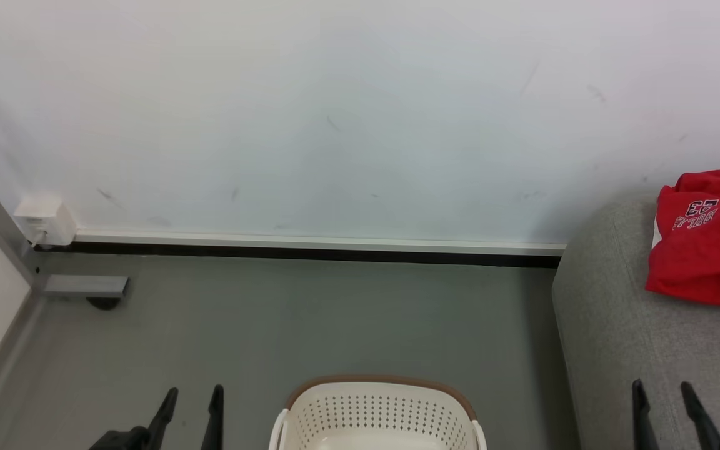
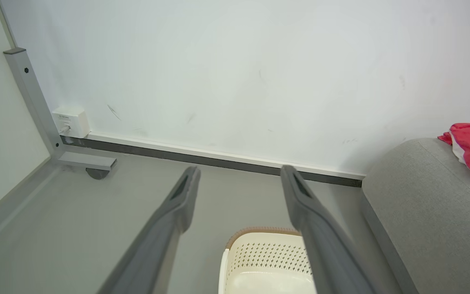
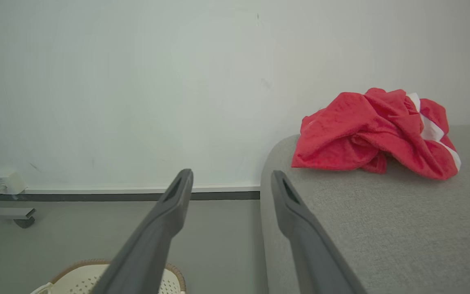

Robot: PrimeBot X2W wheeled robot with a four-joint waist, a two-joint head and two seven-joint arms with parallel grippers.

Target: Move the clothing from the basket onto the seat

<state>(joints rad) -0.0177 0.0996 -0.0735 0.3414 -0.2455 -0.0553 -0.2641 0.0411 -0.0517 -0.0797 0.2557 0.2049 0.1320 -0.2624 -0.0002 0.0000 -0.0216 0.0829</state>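
The clothing (image 3: 365, 134) lies as a crumpled red heap on the seat (image 3: 382, 228), near the wall end and close to its rounded edge, well apart from the basket (image 1: 379, 412) on the floor. Both pincers hang with fingers spread wide and nothing between them: the left gripper (image 1: 195, 390) over bare floor beside the basket, the right gripper (image 1: 661, 384) over the seat's near part.

The job looks nearly or wholly done, so the sensible step is a check. Tip the head down over the basket before reaching. If a garment remains, descend from above with the fingers apart, pinch a central fold, lift it clear of the brown rim, and drop it further in on the seat than the heap (that edge slopes away).

The seat runs off the right side of the head view. The basket's near half is cut off; the left wrist view shows a pale, bare floor, partly behind a finger. How many garments make up the heap cannot be told
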